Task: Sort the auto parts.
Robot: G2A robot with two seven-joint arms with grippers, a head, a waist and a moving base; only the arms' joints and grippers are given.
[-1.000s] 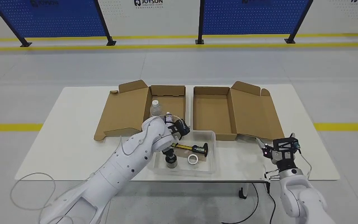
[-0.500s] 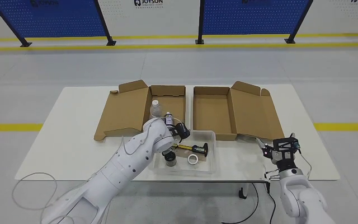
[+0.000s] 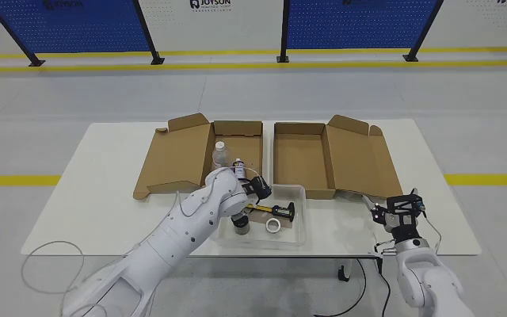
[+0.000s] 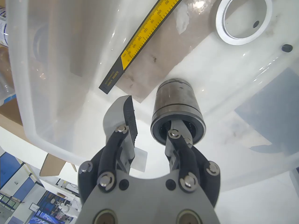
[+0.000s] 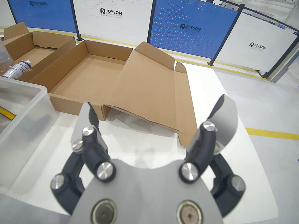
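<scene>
A clear plastic tray (image 3: 299,235) at the table's front middle holds a steel cylindrical bearing (image 4: 175,99), a white ring (image 4: 243,22), a yellow-scaled caliper (image 4: 149,24) and a small black screw (image 4: 286,47). My left gripper (image 4: 151,117) is down inside the tray, partly open and closing. One finger sits inside the bearing's bore; the other stands just outside its wall with a small gap. In the top view the bearing (image 3: 242,227) lies by the left arm's wrist, the ring (image 3: 272,226) beside it. My right gripper (image 5: 156,104) hovers open and holds nothing over the table's right front (image 3: 394,214).
Two open cardboard boxes stand behind the tray. The left box (image 3: 247,131) holds two small bottles (image 3: 221,152); the right box (image 3: 299,162) has a bare floor, its lid flap (image 5: 149,89) lying flat toward my right gripper. Bare tabletop (image 3: 95,190) lies at far left.
The left wrist has shifted slightly toward the tray's middle and lower. The bearing and other parts lie where they were. The right arm has not moved.
</scene>
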